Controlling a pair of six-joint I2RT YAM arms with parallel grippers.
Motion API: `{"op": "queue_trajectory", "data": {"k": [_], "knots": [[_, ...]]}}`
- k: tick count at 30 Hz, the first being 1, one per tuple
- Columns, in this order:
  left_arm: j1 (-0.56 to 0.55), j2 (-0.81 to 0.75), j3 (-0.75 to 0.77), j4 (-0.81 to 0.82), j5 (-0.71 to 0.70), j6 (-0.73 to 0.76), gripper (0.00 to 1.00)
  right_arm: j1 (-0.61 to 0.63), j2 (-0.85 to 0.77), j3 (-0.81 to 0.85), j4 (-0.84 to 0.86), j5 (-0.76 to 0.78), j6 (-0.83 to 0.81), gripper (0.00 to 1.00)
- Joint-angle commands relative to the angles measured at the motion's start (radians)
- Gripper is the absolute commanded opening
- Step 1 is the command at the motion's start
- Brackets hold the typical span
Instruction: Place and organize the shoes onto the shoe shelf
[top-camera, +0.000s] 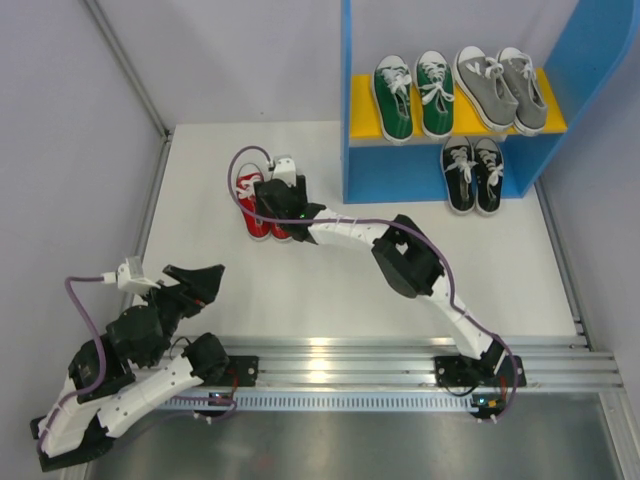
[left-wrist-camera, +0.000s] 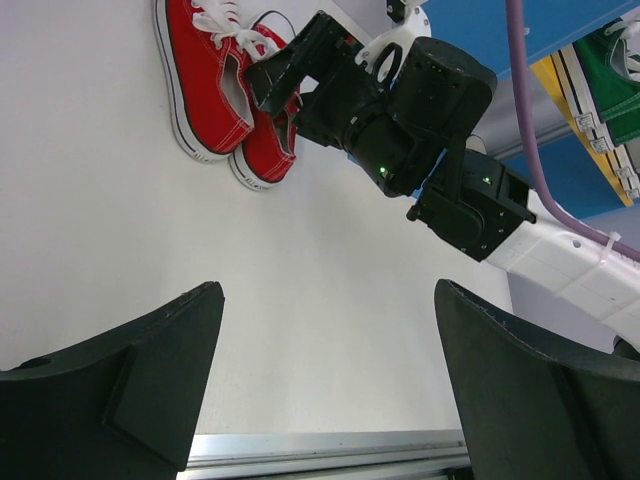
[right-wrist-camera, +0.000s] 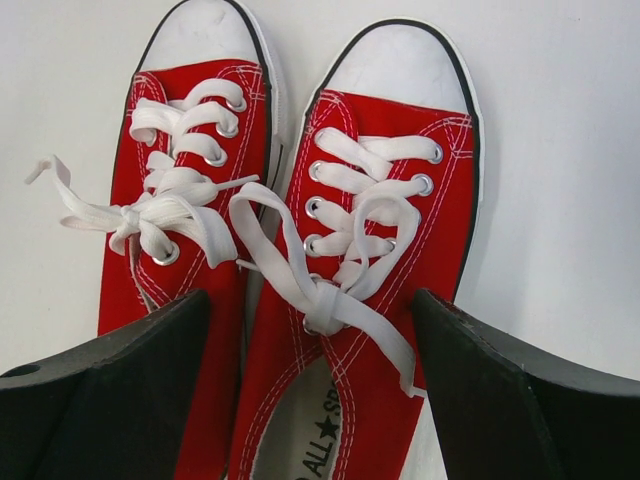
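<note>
The red pair (top-camera: 256, 217) lies side by side on the white table, left of the shoe shelf (top-camera: 347, 100). My right gripper (top-camera: 274, 203) hangs over the pair, open. In the right wrist view it (right-wrist-camera: 312, 392) straddles the right-hand red shoe (right-wrist-camera: 385, 200), with one finger (right-wrist-camera: 110, 400) over the other red shoe (right-wrist-camera: 180, 150). The green pair (top-camera: 413, 95) and grey pair (top-camera: 500, 88) sit on the yellow board. The black pair (top-camera: 473, 173) sits on the level below. My left gripper (top-camera: 193, 288) is open and empty near the table's front left, and it also shows in the left wrist view (left-wrist-camera: 330, 380).
The left wrist view shows the red shoes (left-wrist-camera: 215, 90) with the right arm's wrist (left-wrist-camera: 400, 110) above them. A metal rail (top-camera: 400, 365) runs along the table's near edge. Grey walls close in the left and right sides.
</note>
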Motion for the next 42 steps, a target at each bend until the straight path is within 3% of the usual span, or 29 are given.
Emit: {"op": "queue_trajectory", "data": {"k": [1,12,26,42], "knots": [[-0.001,-0.013,0.025,-0.001,-0.014,-0.005,0.91,-0.007,-0.004,-0.009,-0.013,0.001,0.011,0.82],[-0.001,-0.013,0.028,-0.006,-0.014,-0.009,0.91,-0.038,-0.013,-0.088,-0.030,0.004,0.045,0.81],[-0.001,-0.013,0.026,-0.006,-0.016,-0.011,0.91,-0.045,-0.133,-0.203,0.106,-0.007,-0.027,0.81],[-0.001,-0.012,0.022,-0.007,-0.019,-0.011,0.92,-0.056,-0.050,-0.077,0.040,-0.110,-0.045,0.81]]}}
